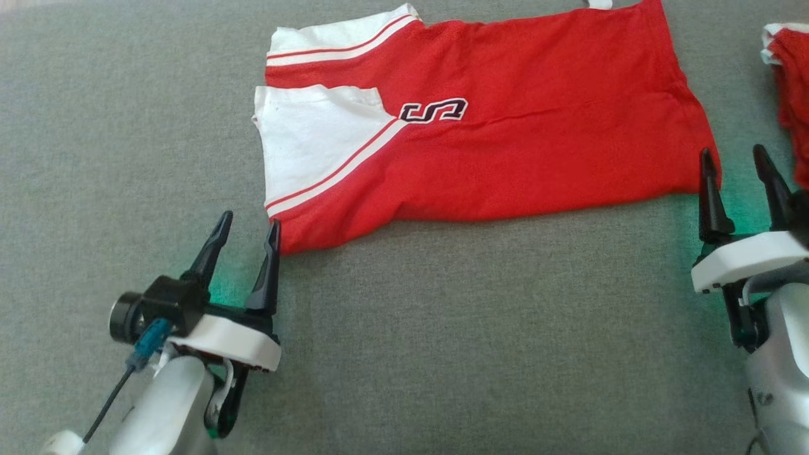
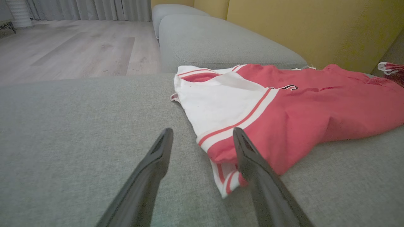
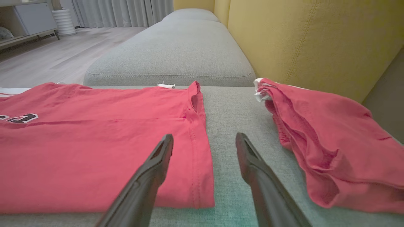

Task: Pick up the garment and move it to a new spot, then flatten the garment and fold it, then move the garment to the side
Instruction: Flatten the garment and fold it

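Observation:
The garment (image 1: pixel 493 145) is a red piece with white side panels and a dark emblem, lying spread and fairly flat on the grey sofa seat. My left gripper (image 1: pixel 248 226) stands open at its near left corner, right finger just touching the hem (image 2: pixel 227 176), nothing held. My right gripper (image 1: pixel 736 161) is open at the near right corner, left finger over the red edge (image 3: pixel 199 176), right finger over bare cushion.
A second red garment (image 3: pixel 325 145) lies bunched to the right, at the frame edge in the head view (image 1: pixel 790 95). A yellow backrest (image 3: pixel 300 41) runs along the far side. Another grey cushion (image 2: pixel 221 44) continues beyond, with wooden floor (image 2: pixel 69 47) past the seat's edge.

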Tool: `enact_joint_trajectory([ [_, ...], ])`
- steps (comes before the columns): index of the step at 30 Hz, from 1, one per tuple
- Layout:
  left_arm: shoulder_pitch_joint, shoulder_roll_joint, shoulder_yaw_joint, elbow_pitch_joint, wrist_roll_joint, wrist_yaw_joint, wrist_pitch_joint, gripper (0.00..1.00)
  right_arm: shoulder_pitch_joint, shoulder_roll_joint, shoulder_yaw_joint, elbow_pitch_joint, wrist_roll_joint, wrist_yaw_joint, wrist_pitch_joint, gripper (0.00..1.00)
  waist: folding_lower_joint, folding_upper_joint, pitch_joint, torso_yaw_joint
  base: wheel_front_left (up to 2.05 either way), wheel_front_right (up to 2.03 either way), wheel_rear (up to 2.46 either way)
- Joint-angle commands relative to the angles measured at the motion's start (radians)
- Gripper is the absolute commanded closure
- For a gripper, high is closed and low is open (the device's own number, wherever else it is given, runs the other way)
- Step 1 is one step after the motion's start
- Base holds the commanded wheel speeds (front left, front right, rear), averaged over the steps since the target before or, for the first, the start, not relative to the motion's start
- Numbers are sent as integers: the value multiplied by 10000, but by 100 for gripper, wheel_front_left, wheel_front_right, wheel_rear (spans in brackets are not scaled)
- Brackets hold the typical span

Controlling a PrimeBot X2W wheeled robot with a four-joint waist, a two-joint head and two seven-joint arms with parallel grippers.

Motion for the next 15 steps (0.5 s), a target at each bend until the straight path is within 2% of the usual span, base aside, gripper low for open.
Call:
enact_joint_trajectory([
  [1,-251,137,444,-100,-125,-110,12,0,51,-24,125,-369,46,31,-135,0,2,-1,0,-16,0,0,0],
  [6,-364,-66,449,-100,-387,-273,50,0,112,-10,134,-386,63,31,-136,0,2,-1,21,-82,0,0,0],
  [15,161,-41,-64,-53,-485,-101,1517,0,164,33,133,-391,8,31,-136,0,2,-1,-2,-158,0,0,0],
])
